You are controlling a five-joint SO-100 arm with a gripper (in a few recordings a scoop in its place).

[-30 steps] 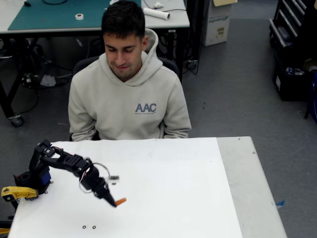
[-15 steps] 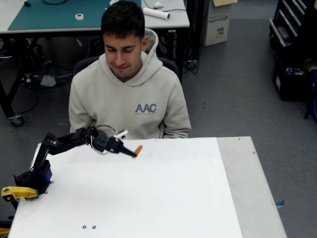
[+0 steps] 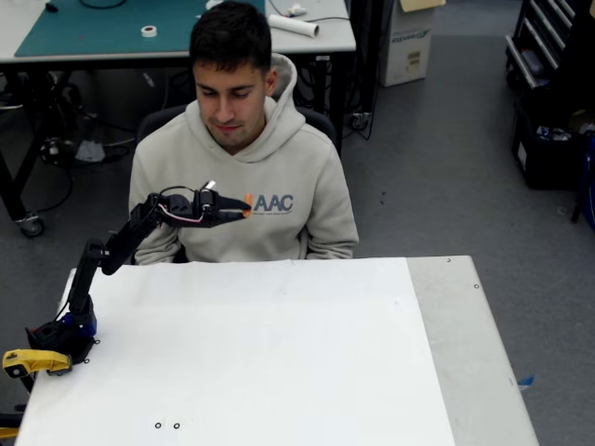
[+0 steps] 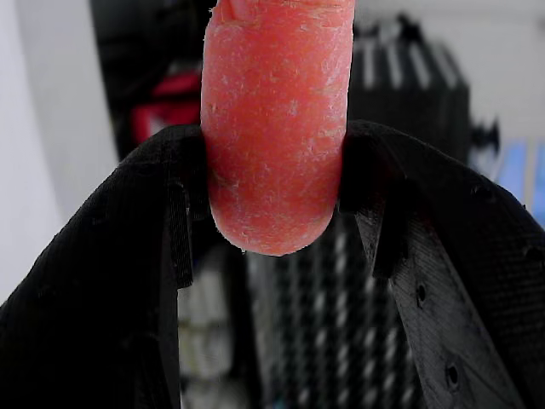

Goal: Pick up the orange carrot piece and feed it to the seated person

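My hand (image 4: 274, 170) pinches the orange carrot piece (image 4: 274, 128), a stubby cylinder. I see its rough, matte skin and rounded end up close.

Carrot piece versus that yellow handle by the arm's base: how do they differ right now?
The carrot piece is orange, tiny, and clamped in the gripper, raised at the seated person's chest. The yellow handle is larger, ungripped, and sits low at the table's left edge in the fixed view.
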